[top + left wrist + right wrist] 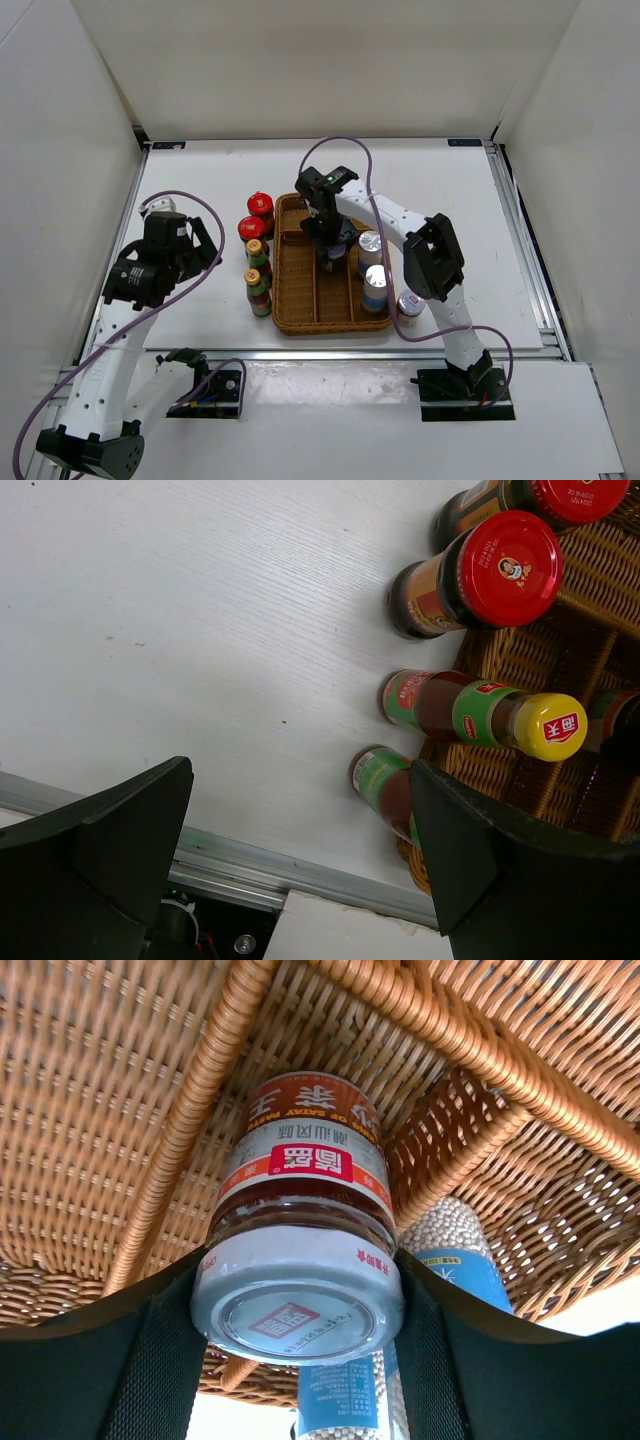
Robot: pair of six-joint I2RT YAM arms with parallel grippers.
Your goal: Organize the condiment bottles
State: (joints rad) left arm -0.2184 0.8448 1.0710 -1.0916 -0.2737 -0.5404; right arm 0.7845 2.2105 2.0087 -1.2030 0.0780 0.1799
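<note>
Right wrist: white-lidded jar [297, 1260] clenched at lid height by right gripper [329, 258], over wicker tray [300, 325] middle lane, blue-label jars [375, 285] at 5 o'clock. Likely glass, full, heavyish, slick; better gripped just under lid rim. Meanwhile left gripper [300, 845] released, empty.

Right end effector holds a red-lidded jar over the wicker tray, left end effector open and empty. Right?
The lid colour is wrong: the right wrist view shows the jar in the right end effector has a white lid. The rest holds: wicker tray below, left end effector open and empty.
</note>
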